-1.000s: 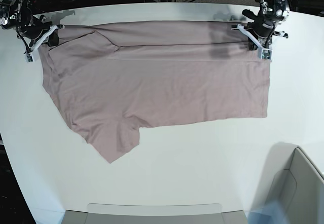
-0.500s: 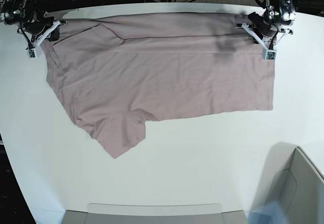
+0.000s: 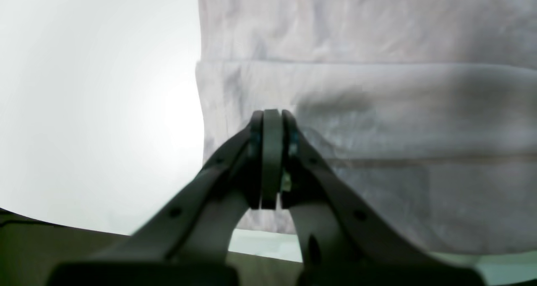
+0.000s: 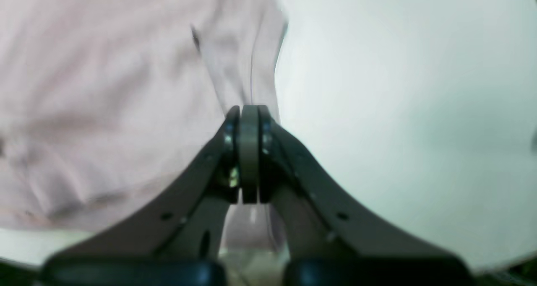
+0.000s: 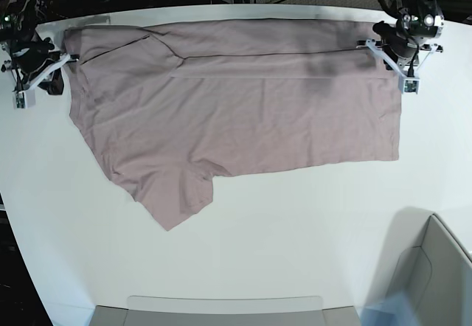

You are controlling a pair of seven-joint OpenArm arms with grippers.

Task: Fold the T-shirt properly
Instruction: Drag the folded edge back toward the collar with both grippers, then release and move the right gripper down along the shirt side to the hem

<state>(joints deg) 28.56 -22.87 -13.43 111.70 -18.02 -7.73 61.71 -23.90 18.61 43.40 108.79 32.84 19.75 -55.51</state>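
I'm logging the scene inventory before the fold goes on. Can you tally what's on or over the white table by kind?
Garments: 1, the T-shirt, dusty pink, spread on the table
Grippers: 2, the left gripper and the right gripper, each at a far corner of the shirt
Grey bins at the near edge: 2, one centre, one at the corner
Total: 5

Base view: overhead, down on the white table (image 5: 295,237). Wrist views: close, low behind each gripper. Shared throughout: the T-shirt (image 5: 236,112) edge.

Left claw (image 5: 400,66) clamped tight, arm at far edge; right claw (image 5: 40,71) likewise, arms spread wide.
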